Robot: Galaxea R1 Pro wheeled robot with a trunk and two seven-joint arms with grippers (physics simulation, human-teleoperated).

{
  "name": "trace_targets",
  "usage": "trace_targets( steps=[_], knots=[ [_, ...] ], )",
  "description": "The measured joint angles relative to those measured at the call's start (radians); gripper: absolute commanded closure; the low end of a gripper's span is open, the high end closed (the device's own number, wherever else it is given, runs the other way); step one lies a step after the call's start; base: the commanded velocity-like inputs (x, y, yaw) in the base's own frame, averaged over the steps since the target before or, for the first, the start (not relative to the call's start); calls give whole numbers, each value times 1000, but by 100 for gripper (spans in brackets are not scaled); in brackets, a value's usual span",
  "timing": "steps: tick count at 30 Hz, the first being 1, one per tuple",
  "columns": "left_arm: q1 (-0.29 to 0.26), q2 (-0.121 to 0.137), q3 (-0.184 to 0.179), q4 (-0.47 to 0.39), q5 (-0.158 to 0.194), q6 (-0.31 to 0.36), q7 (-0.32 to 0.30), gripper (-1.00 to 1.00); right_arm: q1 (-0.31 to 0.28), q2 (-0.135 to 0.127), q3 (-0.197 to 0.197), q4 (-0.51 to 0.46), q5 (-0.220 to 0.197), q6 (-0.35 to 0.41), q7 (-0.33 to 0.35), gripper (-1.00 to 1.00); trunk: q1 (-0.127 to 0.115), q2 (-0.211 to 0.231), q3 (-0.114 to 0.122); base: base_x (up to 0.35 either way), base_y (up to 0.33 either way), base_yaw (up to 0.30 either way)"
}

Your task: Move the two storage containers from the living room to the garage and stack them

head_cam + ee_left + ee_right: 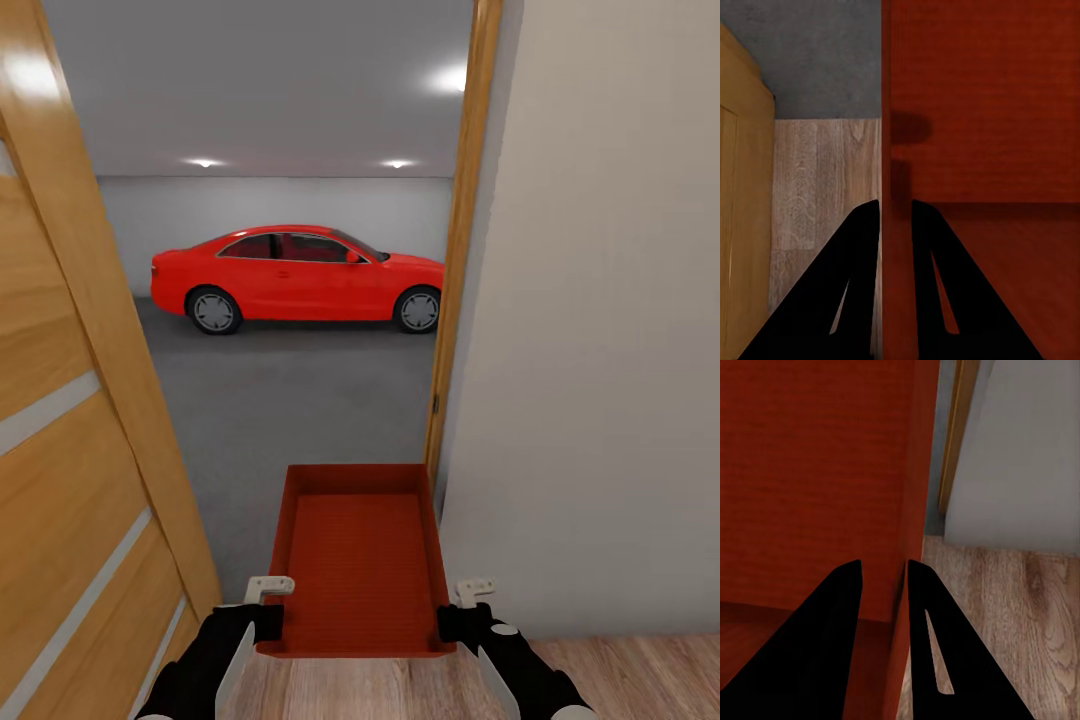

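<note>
Between the two end effectors hangs one storage container [360, 560], a red-orange open bin carried level at the doorway. The left end effector [262, 610] is clenched on the container's left wall, near its rear corner; in the left wrist view its fingers [855, 255] straddle that thin wall, one outside, one inside. The right end effector [462, 612] grasps the right wall the same way, with the wall pinched between the fingers [926, 607] in the right wrist view. The container's ribbed bottom is bare, nothing inside it.

Ahead of the end effectors, past the container's far edge, lies the dark grey concrete floor [290, 400] of the garage, with a red car [297, 277] parked well beyond against the pale back wall. To the left of the left end effector stands an open wooden door [80, 420]; just right of the right end effector a beige wall [600, 350] and the door frame [455, 250] come close to the container's right side. Wood planks [620, 670] lie beneath the arms, so the robot seems to stand on the living-room side of the threshold.

The step in hand looks like carrying this container through the doorway. The next move calls for driving straight ahead, keeping both grasps firm and the bin clear of the frame, then lowering it onto the concrete.
</note>
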Motion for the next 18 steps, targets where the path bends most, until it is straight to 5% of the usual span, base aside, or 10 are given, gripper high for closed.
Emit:
trace_targets(
  steps=[10,18],
  knots=[
    [0,0,0,0,-1,0,-1,100,0,0,3,0,-2,0,-1,100,0,0,0,0,3,0],
    [0,1,1,0,-1,0,-2,100,0,0,7,0,-6,0,-3,100,0,0,0,0,201,0]
  ],
)
